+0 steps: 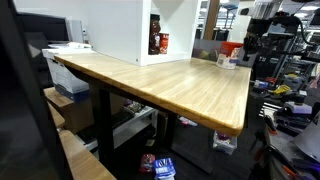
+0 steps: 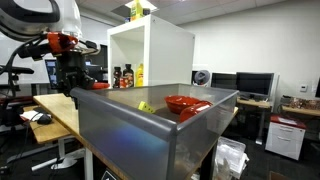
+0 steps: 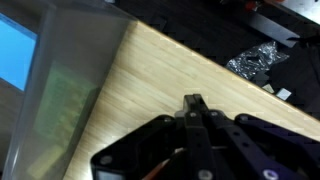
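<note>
A: Gripper [image 3: 195, 103] is closed?
B: Yes, fingers pressed together, nothing btw them. It hangs over the table [image 3: 150, 70], just beside the bin [image 2: 130, 135].
A: And inside the bin?
B: Two red bowls [image 2: 185, 103] and a small yellow thing [image 2: 146, 106]. Gripper is outside, touches neither; no grasp made yet, I judge.

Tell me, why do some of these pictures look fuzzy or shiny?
Wrist view: the shut gripper sits too close and blurs, and the bin wall looks hazy. In an exterior view the bin fills the foreground out of focus, with a bluish sheen. In an exterior view the table is sharper, with pale glare on the wood.
</note>
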`<state>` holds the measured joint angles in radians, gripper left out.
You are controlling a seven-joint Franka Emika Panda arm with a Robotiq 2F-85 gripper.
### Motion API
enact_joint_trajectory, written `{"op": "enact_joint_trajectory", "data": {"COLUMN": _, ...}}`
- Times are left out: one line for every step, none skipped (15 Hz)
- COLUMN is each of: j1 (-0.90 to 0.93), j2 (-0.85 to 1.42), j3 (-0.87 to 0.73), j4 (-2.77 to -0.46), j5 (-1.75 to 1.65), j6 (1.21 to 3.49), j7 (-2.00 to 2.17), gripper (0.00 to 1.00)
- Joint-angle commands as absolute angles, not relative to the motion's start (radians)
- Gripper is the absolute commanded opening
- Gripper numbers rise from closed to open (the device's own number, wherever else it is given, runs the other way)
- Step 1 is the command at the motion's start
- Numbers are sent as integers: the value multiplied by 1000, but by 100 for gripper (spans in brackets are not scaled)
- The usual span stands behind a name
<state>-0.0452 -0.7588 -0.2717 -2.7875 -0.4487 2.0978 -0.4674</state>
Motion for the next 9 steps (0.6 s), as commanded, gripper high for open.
{"op": "enact_joint_trajectory", "data": {"j1": -101, "j2": -670, "j3": -240, "j4": -2787, "j5": -533, "j6": 2246, "j7": -455, "gripper": 0}}
{"op": "enact_joint_trajectory", "data": {"j1": -94, "j2": -669, "j3": -256, "j4": -2787, "j5": -517, "j6": 2284, "j7": -475, "gripper": 0}}
{"op": "enact_joint_trajectory", "data": {"j1": -94, "j2": -661, "j3": -262, "j4": -2787, "j5": -510, "j6": 2314, "j7": -481, "gripper": 0}}
{"op": "enact_joint_trajectory", "data": {"j1": -93, "j2": -651, "j3": -269, "j4": -2786, "j5": -495, "j6": 2339, "j7": -491, "gripper": 0}}
{"op": "enact_joint_trajectory", "data": {"j1": -90, "j2": -643, "j3": -275, "j4": -2786, "j5": -484, "j6": 2359, "j7": -498, "gripper": 0}}
{"op": "enact_joint_trajectory", "data": {"j1": -88, "j2": -633, "j3": -276, "j4": -2786, "j5": -477, "j6": 2375, "j7": -500, "gripper": 0}}
{"op": "enact_joint_trajectory", "data": {"j1": -88, "j2": -627, "j3": -277, "j4": -2786, "j5": -471, "j6": 2386, "j7": -498, "gripper": 0}}
{"op": "enact_joint_trajectory", "data": {"j1": -85, "j2": -620, "j3": -277, "j4": -2786, "j5": -460, "j6": 2396, "j7": -498, "gripper": 0}}
{"op": "enact_joint_trajectory", "data": {"j1": -79, "j2": -610, "j3": -272, "j4": -2786, "j5": -436, "j6": 2402, "j7": -486, "gripper": 0}}
